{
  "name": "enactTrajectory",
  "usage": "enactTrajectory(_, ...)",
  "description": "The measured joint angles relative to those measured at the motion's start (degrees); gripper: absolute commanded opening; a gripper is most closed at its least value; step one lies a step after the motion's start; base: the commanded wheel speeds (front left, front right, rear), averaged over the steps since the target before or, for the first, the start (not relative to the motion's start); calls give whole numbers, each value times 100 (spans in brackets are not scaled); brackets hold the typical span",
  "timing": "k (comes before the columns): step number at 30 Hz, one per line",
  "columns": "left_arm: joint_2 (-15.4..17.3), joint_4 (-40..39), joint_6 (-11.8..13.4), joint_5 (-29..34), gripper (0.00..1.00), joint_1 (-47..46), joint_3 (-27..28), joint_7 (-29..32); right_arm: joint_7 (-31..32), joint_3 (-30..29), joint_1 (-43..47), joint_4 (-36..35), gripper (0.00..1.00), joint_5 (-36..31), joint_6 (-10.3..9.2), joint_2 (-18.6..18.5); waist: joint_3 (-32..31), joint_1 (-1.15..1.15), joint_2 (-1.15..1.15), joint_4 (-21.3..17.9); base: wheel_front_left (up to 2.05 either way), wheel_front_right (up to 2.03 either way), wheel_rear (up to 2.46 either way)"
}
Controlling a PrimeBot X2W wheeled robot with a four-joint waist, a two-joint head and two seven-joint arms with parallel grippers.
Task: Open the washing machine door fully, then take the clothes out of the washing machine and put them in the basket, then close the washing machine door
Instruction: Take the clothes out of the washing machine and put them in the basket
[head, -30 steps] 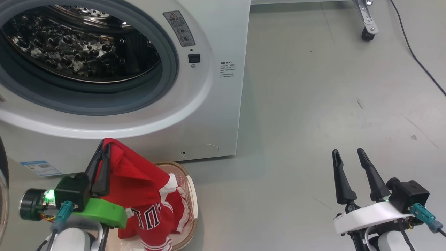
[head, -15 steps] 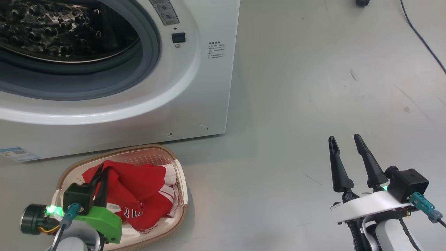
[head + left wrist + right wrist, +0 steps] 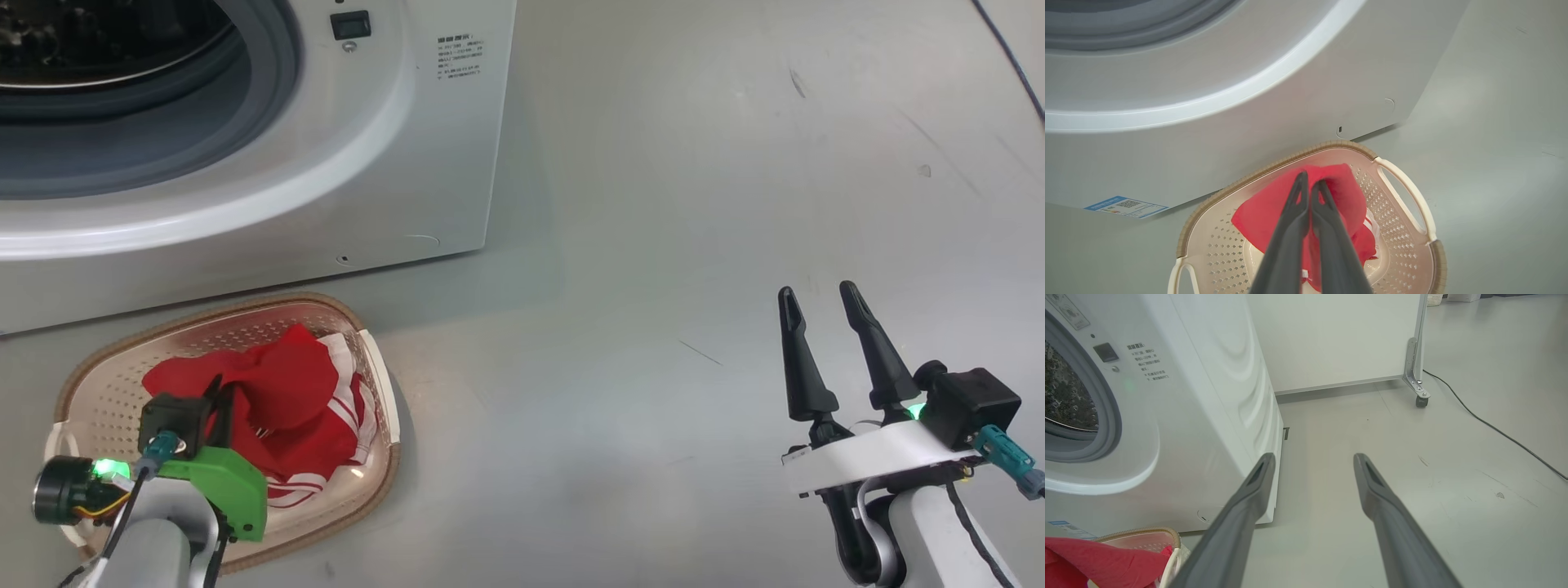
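From the head camera, the basket [image 3: 204, 314] sits on the floor [image 3: 653, 245] just in front of the washing machine [image 3: 424, 163], close to its lower front panel. The clothes [image 3: 277, 384] lie inside the basket as a red heap with white stripes toward the right side. My left claw [image 3: 222, 390] reaches down into the basket, with its dark fingers on top of the red fabric. My right claw [image 3: 817, 292] hangs over bare floor well off to the right. Its two fingers are spread apart with nothing between them.

On the left wrist camera, the left claw's fingers are pressed together along their length, tips resting on the red heap. A strip of red shows in the seam between them, so I think a fold is pinched there, though the fingers hide the actual contact. One cream handle curves along the basket's right side. A blue label sticker [image 3: 1126, 206] sits low on the machine's front.

On the right wrist camera, the spread fingers point across the floor past the machine's side panel. A corner of the basket and the red cloth shows at the lower left. A dark cable [image 3: 1494, 430] trails over the floor beyond a small caster [image 3: 1421, 401].
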Motion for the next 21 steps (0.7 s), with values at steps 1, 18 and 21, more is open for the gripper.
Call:
enactTrajectory(1,1,63,1,0,0,-65,2,7,0,-2,-19,-7,100,0,0,-7,62,0,0,-23,0,0,0)
enactTrajectory(18,133,1416,325,-148,0,-752,461,226,0,-26,-415,-152,100,0,0,-70,1058,0,0,-192,0,0,0)
enactTrajectory(21,129,1653,435,-236,0,-808,550,226,0,-45,-424,-133,100,0,0,-69,1141,0,0,-199,0,0,0)
